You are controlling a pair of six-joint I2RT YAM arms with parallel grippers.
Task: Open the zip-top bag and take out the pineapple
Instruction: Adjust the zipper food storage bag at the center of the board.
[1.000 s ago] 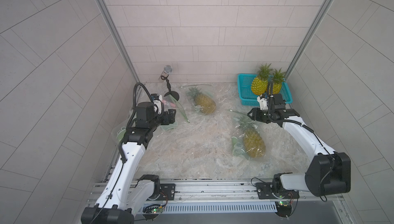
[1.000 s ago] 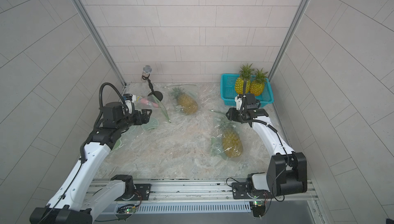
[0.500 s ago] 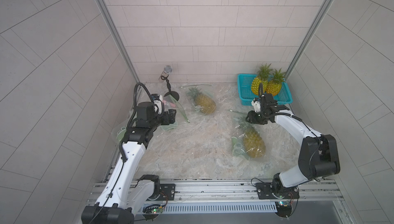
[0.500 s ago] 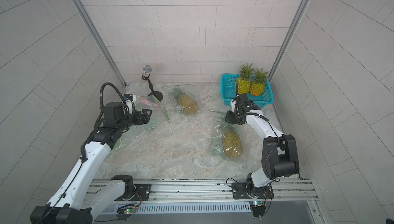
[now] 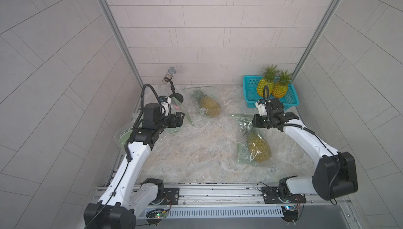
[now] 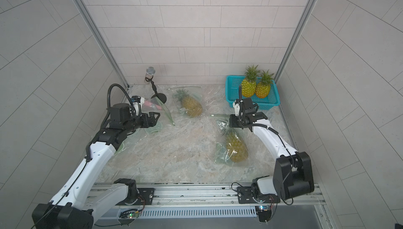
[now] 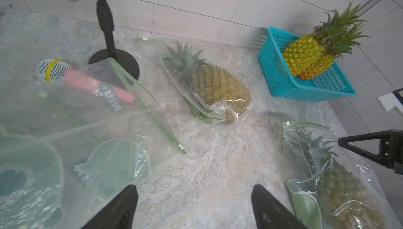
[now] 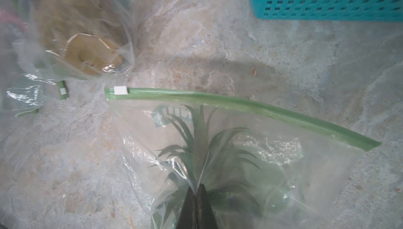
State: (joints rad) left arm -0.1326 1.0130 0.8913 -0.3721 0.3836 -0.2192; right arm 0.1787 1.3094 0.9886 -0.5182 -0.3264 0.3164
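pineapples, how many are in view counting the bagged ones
4. Two basket pineapples stand in the teal basket, back right. One bagged pineapple lies mid-back. The other pineapple lies front right, its zip-top bag pinched by the right gripper. None looks hidden.

Right wrist view: the pineapple [image 8: 197, 142] inside the zip-top bag [image 8: 272, 129] shows its crown only; the fruit body is cut off by the picture's edge. The basket [image 8: 327, 1] beyond the zip-top bag is cropped. A second bagged pineapple [image 8: 87, 51] near the zip-top bag is blurred. In both top views, contact of the right pincer [image 5: 254, 122] with the zip-top bag is too small to resolve.
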